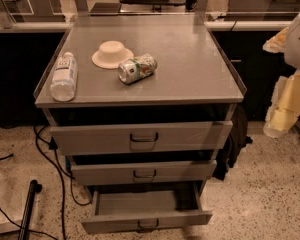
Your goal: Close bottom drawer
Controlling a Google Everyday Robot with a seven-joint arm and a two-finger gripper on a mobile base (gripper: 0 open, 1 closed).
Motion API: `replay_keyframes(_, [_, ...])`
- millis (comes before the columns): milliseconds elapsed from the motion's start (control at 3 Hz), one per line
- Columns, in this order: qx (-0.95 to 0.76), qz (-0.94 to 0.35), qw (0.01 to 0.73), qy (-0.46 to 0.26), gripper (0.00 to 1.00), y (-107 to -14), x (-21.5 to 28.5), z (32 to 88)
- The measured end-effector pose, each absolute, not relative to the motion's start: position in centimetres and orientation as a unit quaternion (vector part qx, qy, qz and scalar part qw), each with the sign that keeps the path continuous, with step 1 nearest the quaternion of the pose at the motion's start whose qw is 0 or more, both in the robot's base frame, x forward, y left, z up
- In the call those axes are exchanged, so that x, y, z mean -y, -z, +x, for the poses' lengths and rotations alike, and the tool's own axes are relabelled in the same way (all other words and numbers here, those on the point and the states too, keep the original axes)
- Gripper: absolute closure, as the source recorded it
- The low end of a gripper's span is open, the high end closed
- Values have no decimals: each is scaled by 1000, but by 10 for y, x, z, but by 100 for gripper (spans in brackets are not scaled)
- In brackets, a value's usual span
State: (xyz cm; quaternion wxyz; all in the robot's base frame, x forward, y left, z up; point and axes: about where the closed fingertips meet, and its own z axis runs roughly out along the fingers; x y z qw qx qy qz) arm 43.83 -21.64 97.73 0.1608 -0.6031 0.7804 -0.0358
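The bottom drawer (147, 221) is the lowest of three grey drawers in a metal cabinet (140, 94). It stands pulled out toward me, its inside bare, with a small dark handle (148, 225) centred on its low front panel. The middle drawer (144, 172) and top drawer (140, 136) also stick out a little. My gripper (279, 125) hangs at the right edge of the view on the white and yellow arm (295, 91). It is to the right of the cabinet higher than the cabinet top, well above the bottom drawer and apart from it.
On the cabinet top lie a clear water bottle (64, 77), a white upturned bowl (112, 54) and a can on its side (137, 68). Black cables (55, 169) and a dark pole (29, 209) are on the floor at left. A dark bag (232, 144) leans against the cabinet's right side.
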Motion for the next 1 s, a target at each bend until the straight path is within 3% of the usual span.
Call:
replay_keyframes(333, [-780, -603, 161, 36, 0, -977, 216, 438])
replay_keyframes(1000, [-780, -603, 161, 36, 42, -977, 216, 438])
